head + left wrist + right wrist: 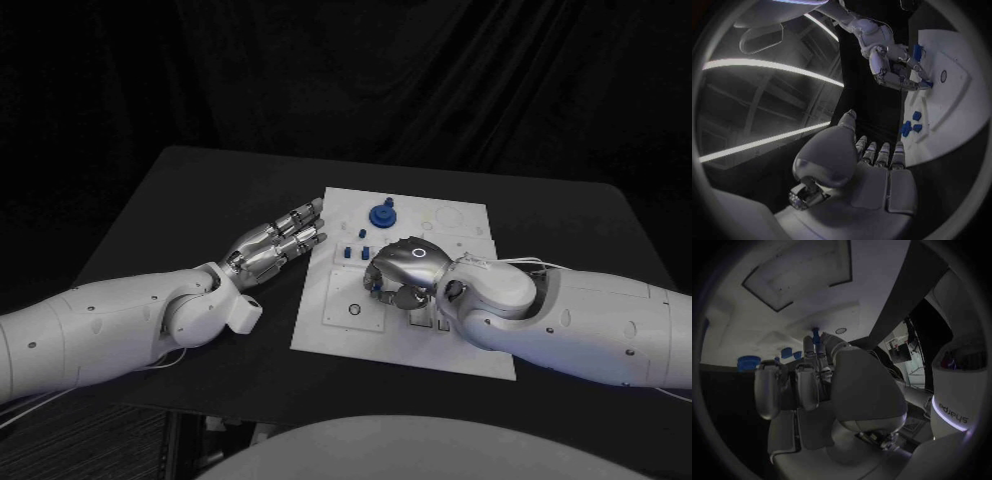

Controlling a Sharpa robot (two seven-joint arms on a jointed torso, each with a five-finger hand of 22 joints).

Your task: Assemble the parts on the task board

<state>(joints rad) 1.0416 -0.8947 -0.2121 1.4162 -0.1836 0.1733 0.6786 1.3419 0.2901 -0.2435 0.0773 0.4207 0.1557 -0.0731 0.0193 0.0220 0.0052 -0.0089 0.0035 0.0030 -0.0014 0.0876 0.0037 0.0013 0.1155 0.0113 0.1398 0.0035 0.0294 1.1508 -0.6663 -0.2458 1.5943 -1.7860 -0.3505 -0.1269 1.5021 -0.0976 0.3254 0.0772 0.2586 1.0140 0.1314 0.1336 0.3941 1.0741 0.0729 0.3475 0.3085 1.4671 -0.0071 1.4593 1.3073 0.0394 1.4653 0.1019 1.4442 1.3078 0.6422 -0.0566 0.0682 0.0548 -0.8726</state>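
Blue part (pixel 816 335) apparently at right hand's (pixel 402 268) fingertips.

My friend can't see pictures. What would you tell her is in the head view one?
Two white robot arms reach over a white rectangular task board on a black table. The right silver hand curls down over the board's middle. The left silver hand is held open above the table beside the board's left edge, fingers straight, with a round blue knob-shaped part standing farther back.

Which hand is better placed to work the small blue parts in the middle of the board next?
Probably the right hand: it is curled over the task board, beside the small blue parts. The left hand is held open, holding nothing, above the black table at the board's edge.
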